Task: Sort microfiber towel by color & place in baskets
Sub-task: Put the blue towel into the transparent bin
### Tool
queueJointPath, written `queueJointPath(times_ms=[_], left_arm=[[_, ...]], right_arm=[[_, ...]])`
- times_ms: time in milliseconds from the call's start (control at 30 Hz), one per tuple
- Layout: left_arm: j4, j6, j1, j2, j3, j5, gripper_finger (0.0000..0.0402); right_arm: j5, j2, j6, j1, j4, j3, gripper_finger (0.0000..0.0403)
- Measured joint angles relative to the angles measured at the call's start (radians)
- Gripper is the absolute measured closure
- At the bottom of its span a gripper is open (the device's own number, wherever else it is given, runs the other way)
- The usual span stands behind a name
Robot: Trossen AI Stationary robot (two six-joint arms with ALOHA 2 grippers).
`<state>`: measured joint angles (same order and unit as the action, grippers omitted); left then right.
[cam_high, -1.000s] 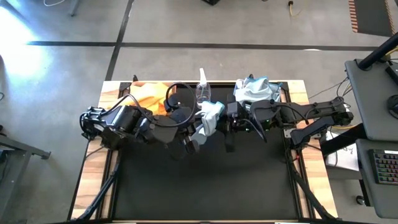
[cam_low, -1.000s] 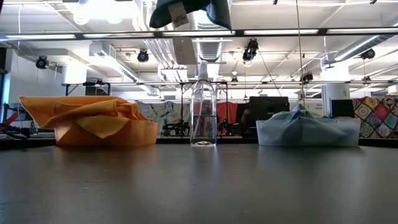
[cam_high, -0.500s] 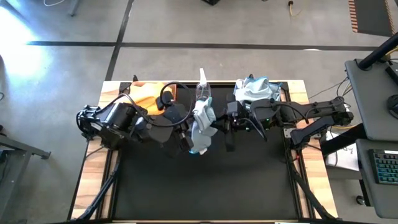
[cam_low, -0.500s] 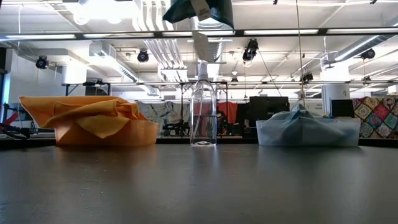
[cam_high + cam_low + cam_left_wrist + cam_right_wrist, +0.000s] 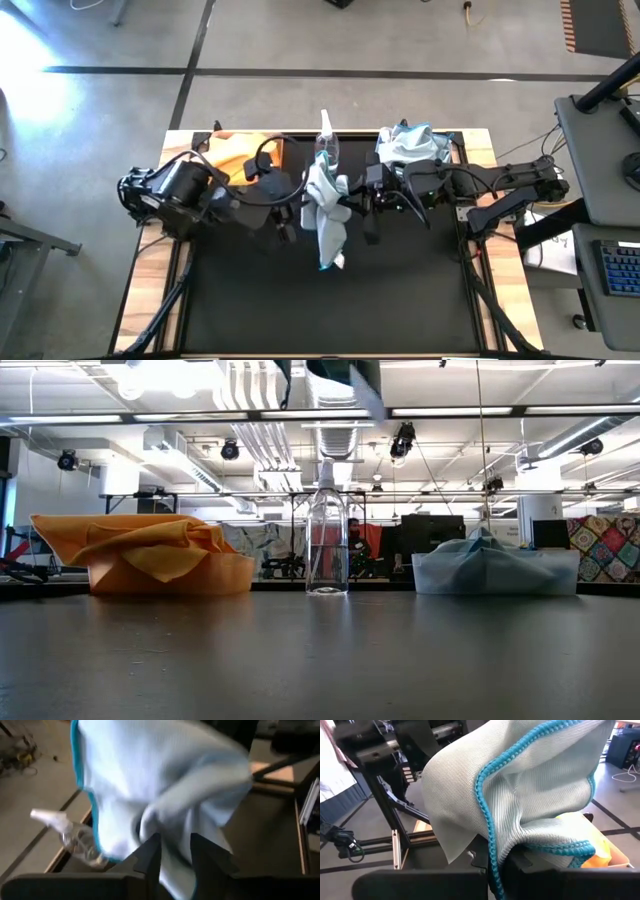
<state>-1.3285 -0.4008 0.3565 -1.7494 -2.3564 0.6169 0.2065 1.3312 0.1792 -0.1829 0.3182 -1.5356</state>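
Above mid-table, right fingers pinch the blue towel; left fingers parted.

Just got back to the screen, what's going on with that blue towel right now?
The right gripper is shut on the pale blue towel, which hangs above the table's middle near the spray bottle. The left gripper is beside it with its fingers parted. Orange towels fill the brown basket; blue ones fill the other basket.
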Motion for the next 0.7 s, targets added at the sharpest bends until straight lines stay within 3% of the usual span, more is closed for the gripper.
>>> queueJointPath(times_ms=[233,433,700], left_arm=[[-0.196,-0.153,0.0,-0.001,0.0,-0.089,0.0275],[-0.241,-0.203,0.01,0.0,0.0,-0.156,0.0269],[-0.243,-0.21,0.032,0.015,0.0,-0.157,0.0269]], right_arm=[[0.003,-0.002,0.0,0.0,0.007,0.0,0.039],[0.019,-0.042,0.003,0.0,0.066,0.002,0.039],[0.385,-0.139,0.08,0.0,0.294,0.002,0.039]])
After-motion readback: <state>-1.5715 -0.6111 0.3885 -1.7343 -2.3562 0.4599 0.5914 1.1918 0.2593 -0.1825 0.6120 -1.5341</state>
